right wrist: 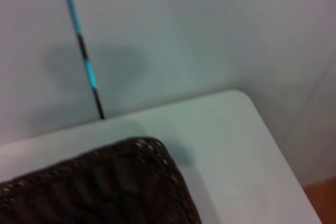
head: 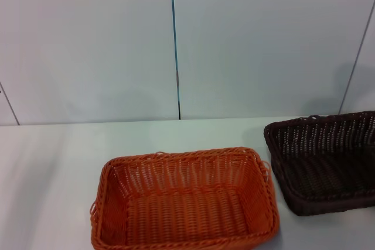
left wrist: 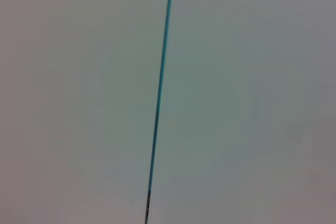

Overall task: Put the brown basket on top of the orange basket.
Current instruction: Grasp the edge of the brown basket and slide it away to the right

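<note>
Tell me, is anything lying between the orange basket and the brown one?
Nothing: in the head view only bare white table separates the orange basket and the brown basket.

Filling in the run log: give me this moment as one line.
brown basket: on table, right of orange basket, apart | stacking: not done | claws: none in view | right wrist camera: over brown basket corner

Bare lab-like test booth — white table (head: 53,162), plain white wall panels (head: 88,39).

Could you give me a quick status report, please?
No pincer in view. Brown basket on table, right of orange basket, apart. Not yet stacked. Nothing between.
</note>
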Controlling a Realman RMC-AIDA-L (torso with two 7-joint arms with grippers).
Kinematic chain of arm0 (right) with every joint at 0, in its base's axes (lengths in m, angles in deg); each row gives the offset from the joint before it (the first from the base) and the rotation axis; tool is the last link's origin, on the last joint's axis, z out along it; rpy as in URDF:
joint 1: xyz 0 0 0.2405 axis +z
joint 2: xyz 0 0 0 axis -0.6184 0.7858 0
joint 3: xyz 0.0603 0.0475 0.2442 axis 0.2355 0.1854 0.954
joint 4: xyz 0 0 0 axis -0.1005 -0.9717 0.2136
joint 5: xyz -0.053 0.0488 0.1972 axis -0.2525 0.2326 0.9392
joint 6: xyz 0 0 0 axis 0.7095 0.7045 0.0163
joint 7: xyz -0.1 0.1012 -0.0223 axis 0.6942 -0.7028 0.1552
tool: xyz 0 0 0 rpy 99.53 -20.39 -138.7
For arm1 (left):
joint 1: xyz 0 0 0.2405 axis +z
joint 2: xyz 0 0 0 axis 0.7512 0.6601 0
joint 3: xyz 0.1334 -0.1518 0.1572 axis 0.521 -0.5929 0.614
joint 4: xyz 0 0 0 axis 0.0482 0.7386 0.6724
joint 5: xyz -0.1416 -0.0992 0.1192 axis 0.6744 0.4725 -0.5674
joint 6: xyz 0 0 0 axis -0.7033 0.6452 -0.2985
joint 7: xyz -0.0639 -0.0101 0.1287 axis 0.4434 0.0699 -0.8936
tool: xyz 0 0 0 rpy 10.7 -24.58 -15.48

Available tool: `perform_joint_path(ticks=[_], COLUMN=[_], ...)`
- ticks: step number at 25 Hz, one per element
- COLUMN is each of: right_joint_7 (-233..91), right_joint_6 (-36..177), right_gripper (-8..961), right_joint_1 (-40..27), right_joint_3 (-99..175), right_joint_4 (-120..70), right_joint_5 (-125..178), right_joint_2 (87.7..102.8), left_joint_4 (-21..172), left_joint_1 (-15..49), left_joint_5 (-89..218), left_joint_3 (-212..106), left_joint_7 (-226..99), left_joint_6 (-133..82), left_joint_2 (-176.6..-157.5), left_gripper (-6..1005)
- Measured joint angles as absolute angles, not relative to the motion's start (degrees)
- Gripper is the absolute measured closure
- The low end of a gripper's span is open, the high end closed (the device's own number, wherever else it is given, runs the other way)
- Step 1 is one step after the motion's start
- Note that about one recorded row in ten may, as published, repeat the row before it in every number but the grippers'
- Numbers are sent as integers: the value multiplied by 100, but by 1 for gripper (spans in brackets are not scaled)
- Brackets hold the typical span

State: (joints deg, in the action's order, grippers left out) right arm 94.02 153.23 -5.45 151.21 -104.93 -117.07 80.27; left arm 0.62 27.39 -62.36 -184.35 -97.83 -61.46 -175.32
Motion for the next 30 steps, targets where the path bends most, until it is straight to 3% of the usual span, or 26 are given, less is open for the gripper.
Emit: perform_joint_path(ticks=[3,8,18,30], right_joint_7=[9407,9414,9418,9420], right_joint_6=[15493,15362,14326,13726], right_gripper=[106,107,110,113], right_joint_1=[-500,-468,-78,342], right_joint_3=[15242,15148,14764,14075], right_joint_4=[-10261,-9546,-8261,-8266], right_joint_5=[-11624,-11078,-11147,-11139], right_joint_2=[7923,7606,7438,7765], left_joint_4=[60,10,51,10], left_joint_1=[2708,2691,2644,2673], left_joint_5=[-6373,-6570,-6660,-6658], left_joint_3=[-18423,-18323,-18273,-18270], left_joint_7=[-9817,-9822,-9824,-9808], left_joint_6=[-6164,-6189,-6236,-6456], left_joint_2=[-17529,-17552,-17558,-17554], left_gripper=[90,90,90,90])
